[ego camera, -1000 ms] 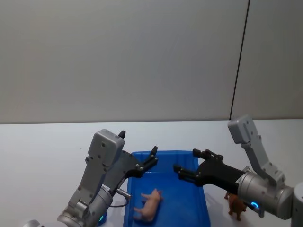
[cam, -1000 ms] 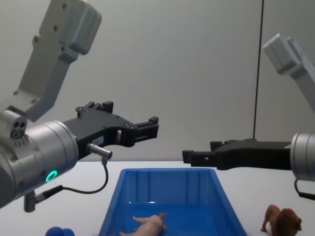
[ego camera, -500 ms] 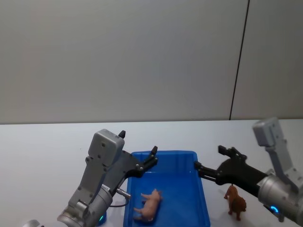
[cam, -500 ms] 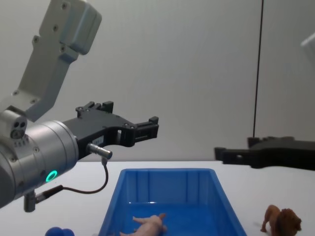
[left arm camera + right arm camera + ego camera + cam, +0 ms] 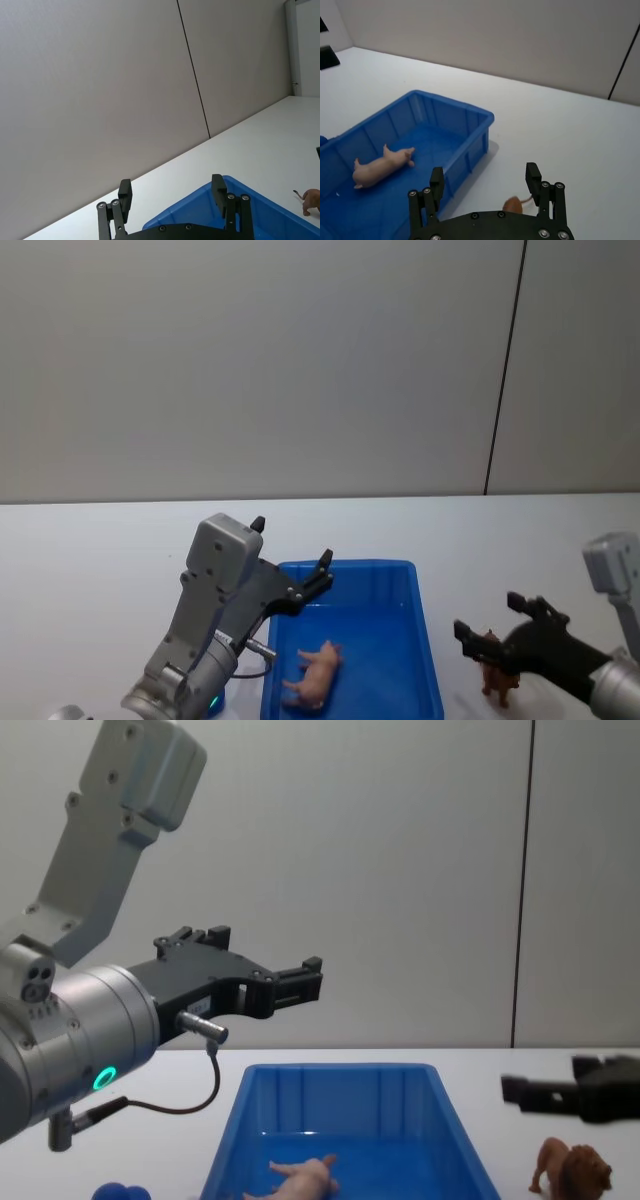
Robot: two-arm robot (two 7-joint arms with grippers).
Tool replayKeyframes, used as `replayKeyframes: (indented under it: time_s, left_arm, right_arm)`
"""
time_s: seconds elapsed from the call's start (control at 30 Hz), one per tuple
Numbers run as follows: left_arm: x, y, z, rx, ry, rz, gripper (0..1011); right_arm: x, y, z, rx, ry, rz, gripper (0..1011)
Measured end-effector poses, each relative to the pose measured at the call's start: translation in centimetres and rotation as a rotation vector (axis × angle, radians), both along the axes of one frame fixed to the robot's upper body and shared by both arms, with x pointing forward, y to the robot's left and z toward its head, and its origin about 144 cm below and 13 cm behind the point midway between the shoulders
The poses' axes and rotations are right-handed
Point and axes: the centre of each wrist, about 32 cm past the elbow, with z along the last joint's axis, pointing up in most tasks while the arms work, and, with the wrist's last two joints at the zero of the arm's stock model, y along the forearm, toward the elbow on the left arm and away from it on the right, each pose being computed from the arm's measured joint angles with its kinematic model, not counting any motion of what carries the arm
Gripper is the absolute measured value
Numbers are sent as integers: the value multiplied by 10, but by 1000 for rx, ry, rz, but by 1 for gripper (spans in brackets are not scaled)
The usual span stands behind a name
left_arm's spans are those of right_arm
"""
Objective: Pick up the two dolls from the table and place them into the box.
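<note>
Right gripper (image 5: pixel 489 617) spread, hovering just above standing lion (image 5: pixel 497 676) beside box (image 5: pixel 432 680), no contact; left gripper (image 5: pixel 294 542) spread, raised near box.

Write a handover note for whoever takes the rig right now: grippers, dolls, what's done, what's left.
Left gripper: open, empty, held in the air over the far left corner of the box.
Right gripper: open, empty, low over the lion, not gripping it.
Pig: lying on the box floor.
Lion: standing on the table, just right of the box, outside it.
Done: pig is in the box.
Left: close the right gripper on the lion, lift it, release it into the box.
</note>
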Motion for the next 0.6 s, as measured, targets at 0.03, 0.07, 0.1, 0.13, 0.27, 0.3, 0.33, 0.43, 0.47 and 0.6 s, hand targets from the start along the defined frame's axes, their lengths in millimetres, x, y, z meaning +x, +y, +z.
replayKeyframes:
  time_s: [0.03,0.07,0.1,0.13,0.27,0.3,0.33,0.43,0.47,0.6]
  left_arm:
    - [0,0,0,0,0,0,1001]
    - [0,0,0,0,0,0,1001]
    - [0,0,0,0,0,0,1001]
    - [0,0,0,0,0,0,1001]
    - [0,0,0,0,0,0,1001]
    - [0,0,0,0,0,0,1001]
    - [0,0,0,0,0,0,1001]
    - [0,0,0,0,0,0,1001]
    - [0,0,0,0,0,0,1001]
    - [0,0,0,0,0,0,1001]
  right_arm:
    - [-2,-1,-2,0,8,-2,1001]
    - [-3,-2,-3,-1,14,-5,1001]
    - [-6,-3,-7,-3,29,-10,1001]
    - [-6,-4,-7,-3,33,-12,1001]
    - [-12,-7,-17,-9,69,-26,1001]
    - [-13,-7,-18,-10,74,-27,1001]
    - [-13,-7,-20,-11,79,-29,1001]
    - [-16,-8,-25,-15,99,-35,987]
    - [-16,-8,-26,-15,103,-36,963]
    - [-18,-9,-32,-18,122,-42,879]
